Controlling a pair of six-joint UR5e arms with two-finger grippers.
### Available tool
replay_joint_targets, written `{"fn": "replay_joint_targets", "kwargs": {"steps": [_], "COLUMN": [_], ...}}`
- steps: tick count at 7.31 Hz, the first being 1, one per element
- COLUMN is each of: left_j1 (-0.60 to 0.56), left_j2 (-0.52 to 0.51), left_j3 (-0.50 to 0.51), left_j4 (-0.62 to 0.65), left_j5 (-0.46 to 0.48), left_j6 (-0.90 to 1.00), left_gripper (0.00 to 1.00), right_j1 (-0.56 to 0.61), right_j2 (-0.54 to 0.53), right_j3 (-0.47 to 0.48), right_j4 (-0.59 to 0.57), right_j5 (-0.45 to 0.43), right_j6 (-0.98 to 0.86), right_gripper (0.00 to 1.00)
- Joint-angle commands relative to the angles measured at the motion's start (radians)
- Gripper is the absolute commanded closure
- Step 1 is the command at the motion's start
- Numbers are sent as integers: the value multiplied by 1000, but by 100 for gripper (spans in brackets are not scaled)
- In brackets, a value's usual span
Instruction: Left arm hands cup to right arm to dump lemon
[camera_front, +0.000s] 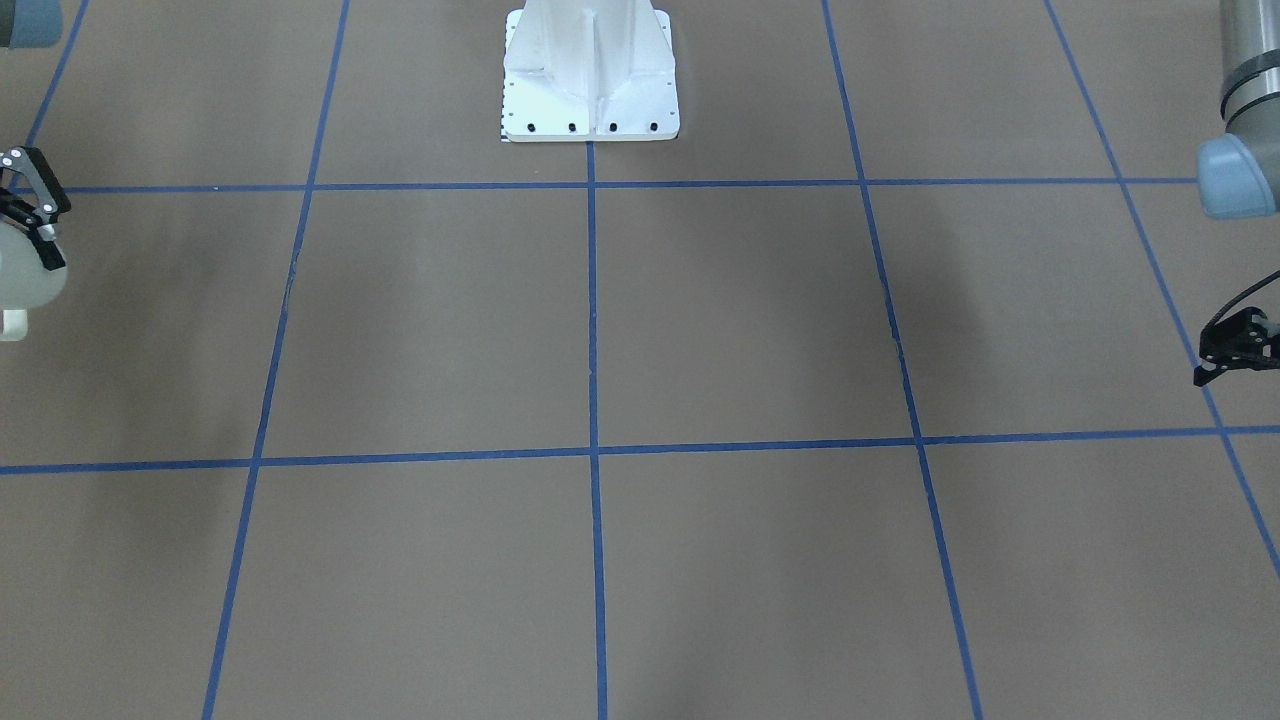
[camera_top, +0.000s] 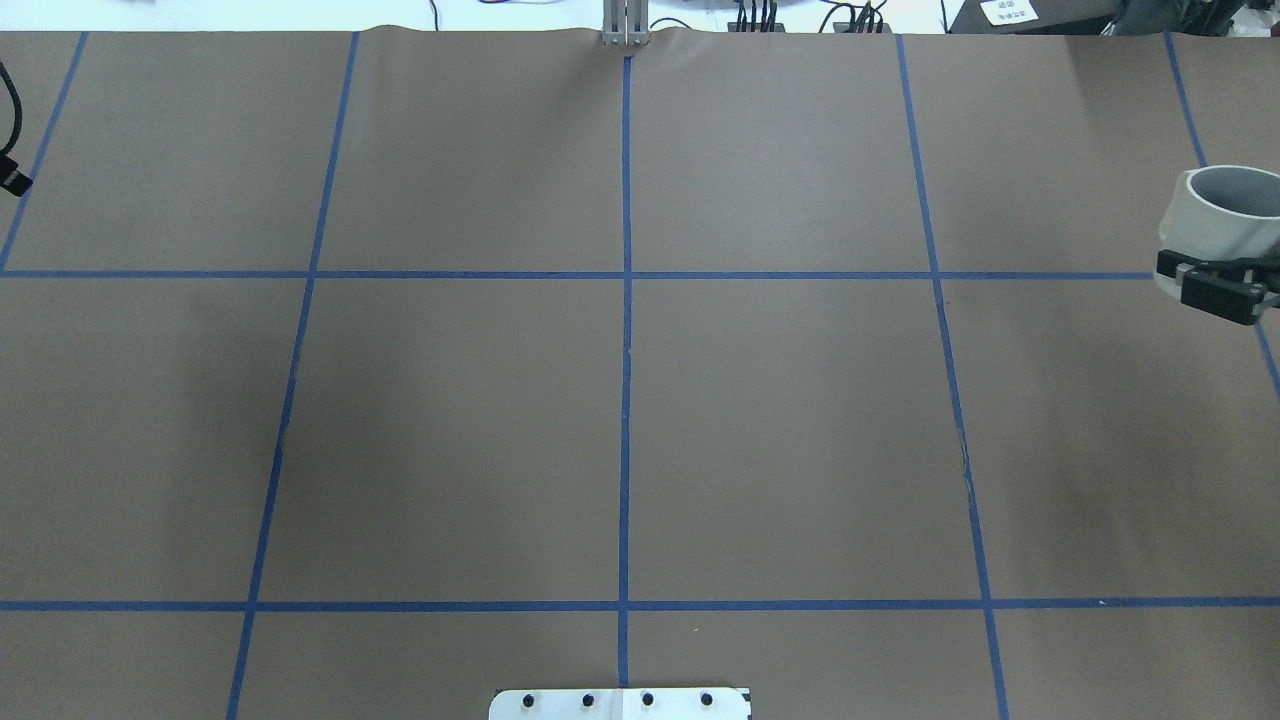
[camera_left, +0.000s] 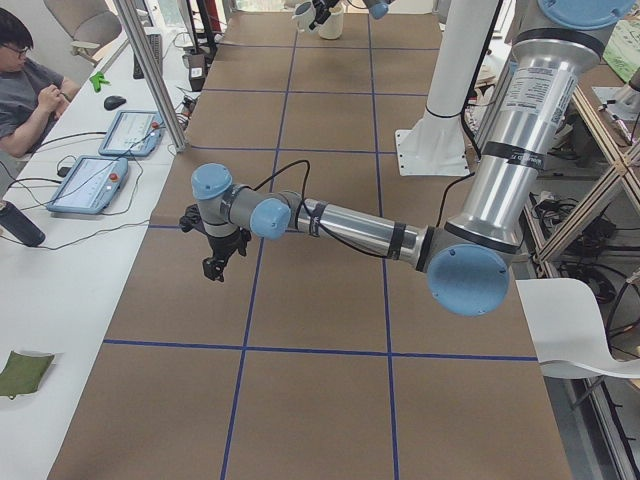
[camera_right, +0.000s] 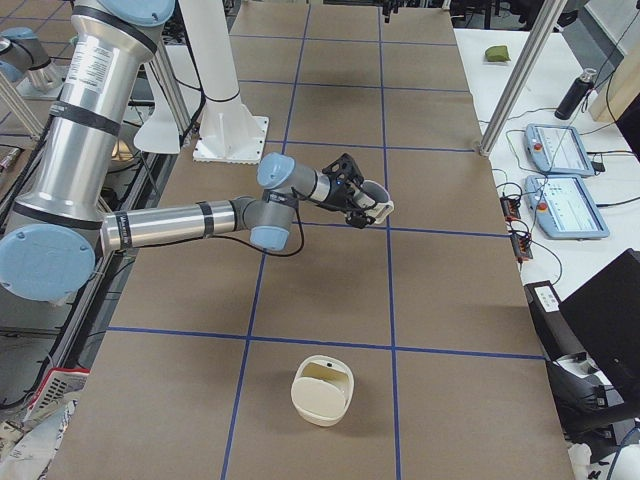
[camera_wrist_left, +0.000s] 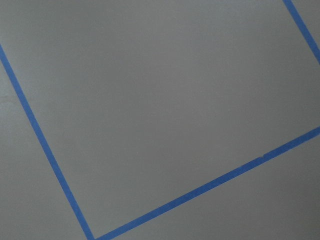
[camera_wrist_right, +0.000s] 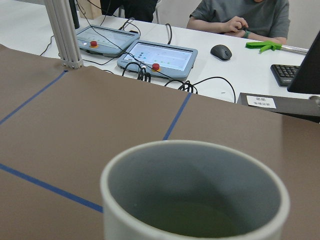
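Note:
My right gripper (camera_top: 1216, 287) is shut on the off-white cup (camera_top: 1212, 222) and holds it upright above the table at the right edge of the overhead view. The right wrist view shows the cup's rim (camera_wrist_right: 111, 172) and the yellow-green lemon (camera_wrist_right: 200, 222) lying at its greyish bottom. The held cup also shows at the left edge of the front view (camera_front: 22, 282) and in the right side view (camera_right: 378, 203). My left gripper (camera_front: 1232, 352) hangs empty over the table's other end, its jaws apart. The left wrist view shows only paper and tape.
A cream open container (camera_right: 322, 390) stands on the table near its right end, nearer that end than the cup. The white robot base (camera_front: 590, 75) sits at the middle of the table's long edge. Operators, tablets (camera_wrist_right: 156, 54) and cables lie along the far bench.

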Motion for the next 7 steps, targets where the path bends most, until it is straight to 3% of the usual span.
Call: {"fn": "replay_joint_targets", "kwargs": {"steps": [1, 3, 7], "left_j1": [-3, -3, -2], "left_j2": [13, 13, 14], "left_j3": [-1, -1, -3], "left_j4": [3, 3, 3], "left_j5": [0, 0, 0], "left_j6": [2, 2, 2], "left_gripper": [0, 0, 0], "right_j1": [36, 71, 154], "right_j2": [-62, -81, -81], "right_j3": [-169, -320, -544], "right_j4": [322, 566, 942], "right_j5": [4, 8, 16], "right_j6": [198, 419, 928], "right_gripper": [94, 94, 96]}}
